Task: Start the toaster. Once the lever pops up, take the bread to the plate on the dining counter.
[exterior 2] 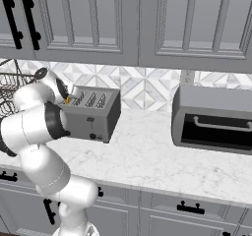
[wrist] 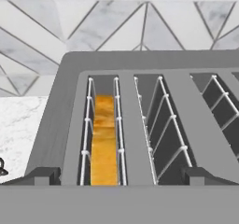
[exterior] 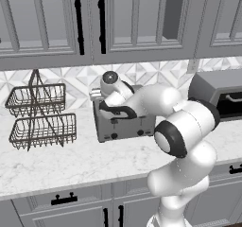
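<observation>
Two base views from behind, one hand view from close above.
Left and right base views looking forward and down, sharing the boxy grey metal toaster (exterior: 124, 122) (exterior 2: 93, 113) on the white marble worktop (exterior: 71, 162) (exterior 2: 147, 156); hand view facing down into the slots (wrist: 140, 129), very near.

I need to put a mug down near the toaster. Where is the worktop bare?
Bare marble lies between the toaster and the toaster oven, and along the front edge of the worktop. It is crowded left of the toaster, by the wire baskets and the robot's arm.
</observation>
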Robot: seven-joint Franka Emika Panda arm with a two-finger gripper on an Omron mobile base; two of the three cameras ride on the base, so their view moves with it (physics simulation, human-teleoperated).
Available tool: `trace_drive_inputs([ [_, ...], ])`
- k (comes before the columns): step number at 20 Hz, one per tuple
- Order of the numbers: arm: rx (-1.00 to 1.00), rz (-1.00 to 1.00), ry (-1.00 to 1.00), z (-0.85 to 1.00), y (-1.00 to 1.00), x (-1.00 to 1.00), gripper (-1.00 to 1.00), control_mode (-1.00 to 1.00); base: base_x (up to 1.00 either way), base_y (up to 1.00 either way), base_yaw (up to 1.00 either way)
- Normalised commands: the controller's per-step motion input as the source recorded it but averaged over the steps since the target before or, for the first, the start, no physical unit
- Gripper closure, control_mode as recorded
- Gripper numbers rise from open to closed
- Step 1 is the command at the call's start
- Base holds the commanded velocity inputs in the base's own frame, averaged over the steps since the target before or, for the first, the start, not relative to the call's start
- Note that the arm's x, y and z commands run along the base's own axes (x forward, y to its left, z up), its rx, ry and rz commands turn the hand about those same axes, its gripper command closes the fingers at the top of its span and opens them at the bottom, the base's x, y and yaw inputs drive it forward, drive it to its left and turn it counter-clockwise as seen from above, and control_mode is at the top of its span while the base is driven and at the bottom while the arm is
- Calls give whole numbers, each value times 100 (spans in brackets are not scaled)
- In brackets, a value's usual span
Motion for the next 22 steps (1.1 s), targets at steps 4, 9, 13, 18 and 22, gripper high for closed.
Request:
trace_drive_inputs([
  [4,0,0,2,-1,0,24,-100,-100,0,0,0],
  [9,0,0,0,-3,0,10,-100,-100,0,0,0],
  [13,0,0,0,-2,5,14,-100,-100,0,0,0],
  [18,0,0,0,0,8,9,-100,-100,0,0,0],
  [22,0,0,0,0,15,0,-100,-100,0,0,0],
])
